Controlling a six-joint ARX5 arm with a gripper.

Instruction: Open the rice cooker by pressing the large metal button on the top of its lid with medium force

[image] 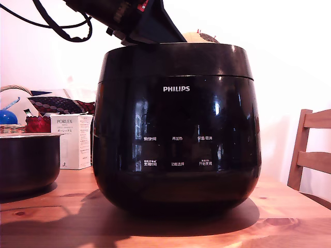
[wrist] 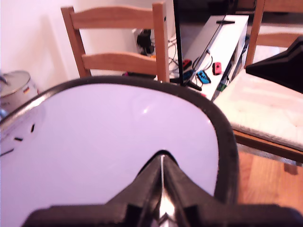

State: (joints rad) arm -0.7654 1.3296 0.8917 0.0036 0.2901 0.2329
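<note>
The rice cooker (image: 176, 150), glossy black with a white PHILIPS logo, stands on the wooden table (image: 155, 227) and fills the middle of the exterior view. Its lid (image: 176, 59) sits down on the body with the seam closed. My gripper (image: 135, 37) comes in from the exterior view's upper left and reaches the lid's top near its left side. In the wrist view the two black fingers (wrist: 142, 182) are pressed together, and my gripper (wrist: 162, 161) is shut right over the shiny lid (wrist: 109, 142). The large metal button shows partly in the wrist view, at and between the fingertips.
A dark metal pot (image: 26, 160) with a steel rim stands at the exterior view's left, with a white PORLEX box (image: 72, 140) behind it. One wooden chair (image: 310, 150) is at the right. The wrist view shows a second chair (wrist: 118, 42) and a cushioned seat (wrist: 265, 109) beyond the cooker.
</note>
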